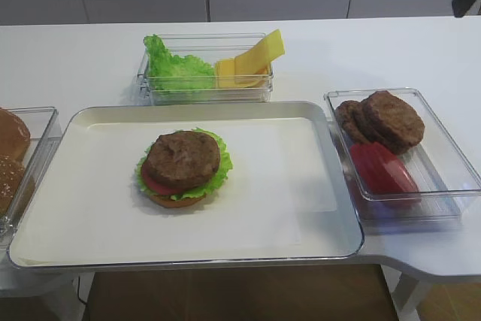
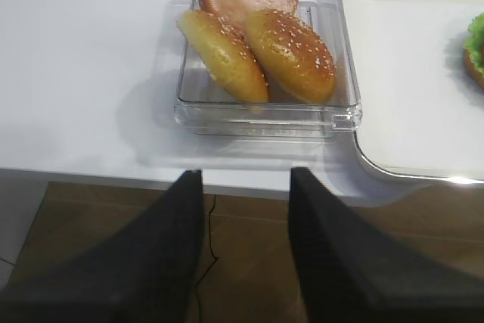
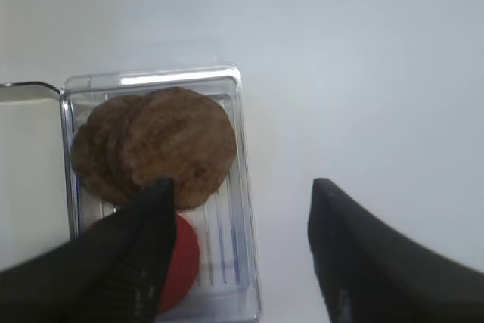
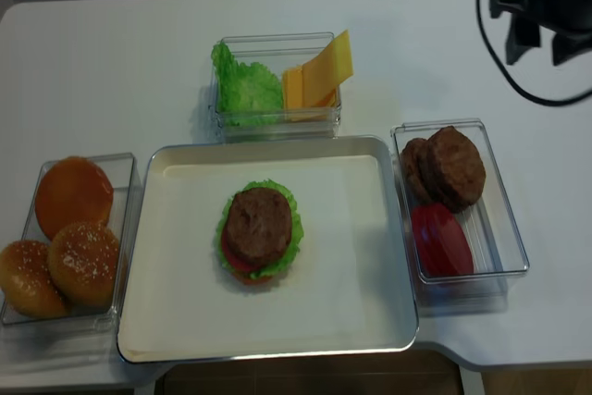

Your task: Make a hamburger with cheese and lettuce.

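Note:
The hamburger [image 1: 183, 167] sits left of centre on the white tray [image 1: 293, 186]: bun half, green leaf, tomato slice, brown patty on top. It also shows in the realsense view [image 4: 259, 231], and its leaf edge shows in the left wrist view [image 2: 476, 43]. The cheese [image 1: 252, 62] and the lettuce [image 1: 173, 65] share a clear box behind the tray. My right gripper [image 4: 541, 43] is open and empty, high at the far right; it hangs above bare table, behind and right of the patty box. My left gripper [image 2: 246, 178] is open and empty, off the table's front edge before the bun box.
A clear box right of the tray holds brown patties [image 1: 383, 122] and red tomato slices [image 1: 379, 171]. A clear box left of the tray holds three bun halves [image 4: 74, 247]. The table's front edge [image 2: 113, 172] lies just ahead of the left gripper.

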You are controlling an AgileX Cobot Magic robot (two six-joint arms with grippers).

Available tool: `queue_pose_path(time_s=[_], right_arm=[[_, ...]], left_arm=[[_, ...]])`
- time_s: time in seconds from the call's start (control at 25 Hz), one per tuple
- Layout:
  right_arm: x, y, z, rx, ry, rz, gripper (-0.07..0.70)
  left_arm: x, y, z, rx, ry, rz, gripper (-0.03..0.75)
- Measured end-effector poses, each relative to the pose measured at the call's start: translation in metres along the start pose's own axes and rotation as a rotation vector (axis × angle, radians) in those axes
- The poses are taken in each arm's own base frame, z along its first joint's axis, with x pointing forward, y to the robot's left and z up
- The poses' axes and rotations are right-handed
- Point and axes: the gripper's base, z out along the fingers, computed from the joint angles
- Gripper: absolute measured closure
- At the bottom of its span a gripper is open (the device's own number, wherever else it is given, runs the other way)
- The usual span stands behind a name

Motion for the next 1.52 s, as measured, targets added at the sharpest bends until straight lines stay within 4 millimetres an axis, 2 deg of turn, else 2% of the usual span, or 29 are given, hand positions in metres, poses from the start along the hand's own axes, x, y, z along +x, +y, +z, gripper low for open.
queue_pose_path(time_s=[0.32,0.56,0.76,0.92,1.2,1.52], right_arm=[[0.062,-0.012,-0.044,-0.007,-0.053,-0.002,0.213],[0.133,-0.019,-0.076,-0.062,-0.129,0.009,0.215],[0.195,-0.026,-0.106,-0.125,-0.265,0.016,0.215],[0.239,-0.034,-0.12,-0.133,-0.386,0.002,0.215],[0.297,-0.043,-0.118,-0.138,-0.53,-0.039,0.215],[0.338,-0.047,-0.086,-0.148,-0.574,-0.088,0.215]], left_arm=[[0.0,0.0,0.0,0.0,0.0,0.0,0.43],[0.0,0.0,0.0,0.0,0.0,0.0,0.43],[0.0,0.0,0.0,0.0,0.0,0.0,0.43],[0.0,0.0,0.0,0.0,0.0,0.0,0.43],[0.0,0.0,0.0,0.0,0.0,0.0,0.43],[0.0,0.0,0.0,0.0,0.0,0.0,0.43]])
